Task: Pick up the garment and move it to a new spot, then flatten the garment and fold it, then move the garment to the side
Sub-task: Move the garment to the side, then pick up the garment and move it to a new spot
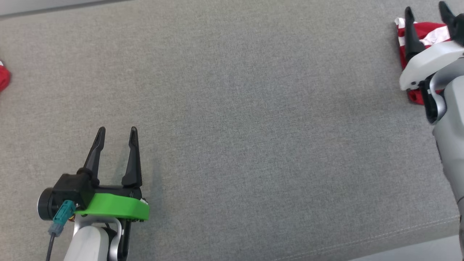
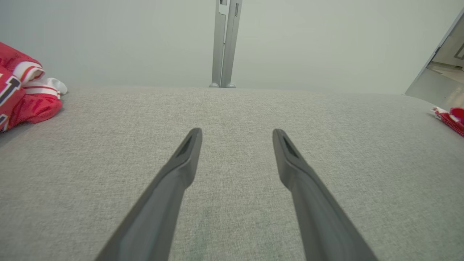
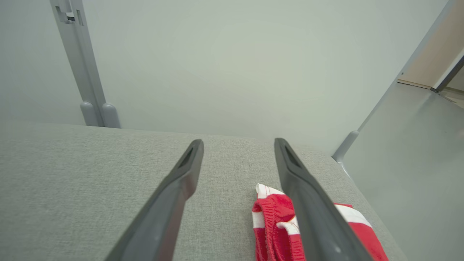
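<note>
Garment [image 3: 275, 224], red with white stripes, lies in a small heap by the table's [image 1: 232, 108] right edge near the far corner, beneath my right pincer [image 3: 238, 142], open and empty. My left pincer [image 1: 118, 129], open too, hangs toward the front left. Soft, light, floppy, I judge: pinch a hem. Grey woven top, pale wall [image 3: 232, 54] behind.

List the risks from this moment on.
1. The open right gripper hangs close over the folded garment; a finger could snag it on withdrawal and spoil the fold.
2. The garment lies near the table edge, so a nudge might push it off.
</note>
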